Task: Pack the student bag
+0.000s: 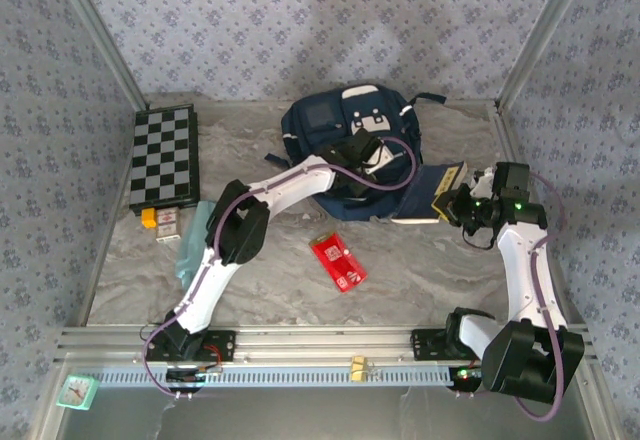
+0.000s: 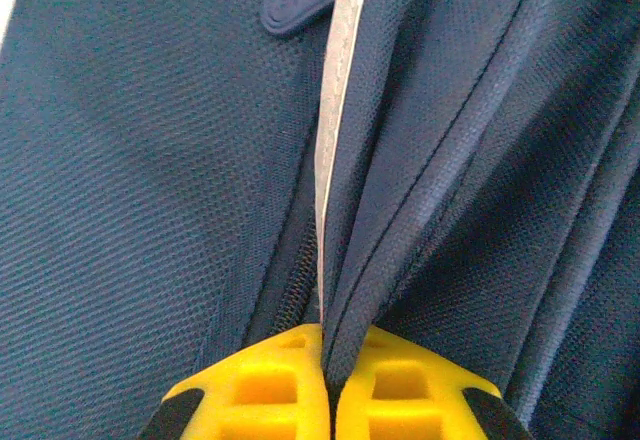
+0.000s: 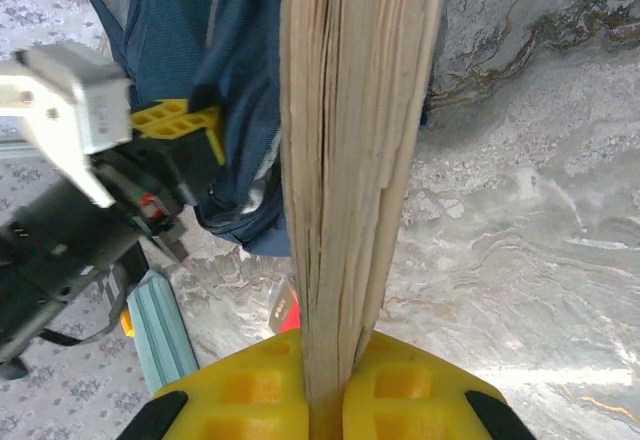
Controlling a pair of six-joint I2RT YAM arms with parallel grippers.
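Student bag (image 1: 325, 130): lies at the far middle of the table (image 1: 420, 270); it is navy with white trim and is the largest thing there.
Left pincer (image 2: 330, 390): closed tight on the bag, its yellow fingertips pinching a raised fold of navy fabric next to a zip track.
Right pincer (image 3: 325, 400): clamped on a book (image 3: 350, 160), with the page edges gripped between the yellow fingertips.
Book position: just beside the bag's right side, at the right of the table; whether the two touch cannot be told.
Red packet (image 1: 338, 262): flat on the table, nearer than the bag, between the two arms and apart from both pincers.
Chessboard (image 1: 165, 155): at the far left by the wall, well apart from the bag.
Small boxes (image 1: 165, 222): just at the chessboard's near edge, with a teal item (image 1: 190, 245) beside them, close to the left arm.
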